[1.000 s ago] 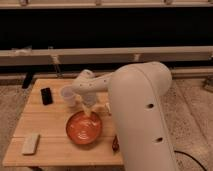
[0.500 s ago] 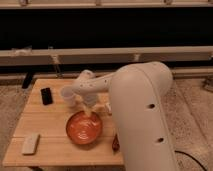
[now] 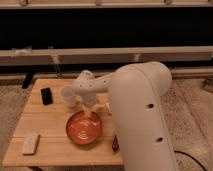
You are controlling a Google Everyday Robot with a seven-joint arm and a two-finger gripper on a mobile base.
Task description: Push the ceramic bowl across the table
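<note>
The ceramic bowl (image 3: 84,128) is a wide, shallow, glossy orange-red dish sitting on the light wooden table (image 3: 42,120), near its middle. My white arm reaches in from the right over the table. My gripper (image 3: 89,106) hangs just above the bowl's far rim, between the bowl and a small white cup (image 3: 67,94). I cannot tell whether it touches the rim.
A black phone-like object (image 3: 46,95) lies at the table's back left. A pale flat block (image 3: 31,144) lies at the front left corner. A small dark object (image 3: 115,144) sits at the right edge by my arm. A long bench or rail (image 3: 60,55) runs behind the table.
</note>
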